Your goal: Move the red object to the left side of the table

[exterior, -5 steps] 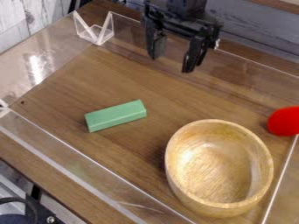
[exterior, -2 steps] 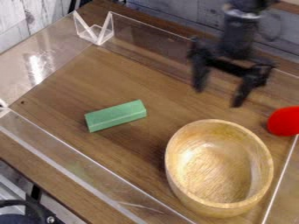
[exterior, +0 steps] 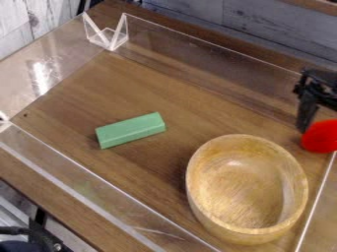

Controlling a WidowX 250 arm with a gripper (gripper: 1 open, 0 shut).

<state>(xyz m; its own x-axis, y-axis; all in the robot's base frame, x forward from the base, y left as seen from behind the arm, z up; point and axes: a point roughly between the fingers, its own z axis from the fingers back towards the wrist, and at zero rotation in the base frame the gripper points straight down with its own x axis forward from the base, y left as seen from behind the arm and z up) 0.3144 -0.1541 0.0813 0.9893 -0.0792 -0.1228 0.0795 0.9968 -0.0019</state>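
The red object (exterior: 320, 137), small and rounded, lies on the table (exterior: 184, 94) at the far right edge of the view, just right of the wooden bowl's rim. My gripper (exterior: 320, 114) hangs right above it, pointing down, partly cut off by the frame's right edge. Its jaws stand open, and one dark finger (exterior: 302, 106) shows to the left of the red object. Nothing is between the fingers. I cannot tell whether the fingers touch the object.
A large wooden bowl (exterior: 247, 187) fills the front right. A green rectangular block (exterior: 130, 129) lies left of centre. A clear plastic stand (exterior: 105, 30) sits at the back left corner. Low clear walls (exterior: 79, 182) border the tabletop.
The gripper has swept from the back centre to the right edge and come lower, ending over the red object. Its jaws stayed open. Block, bowl and red object have not moved.
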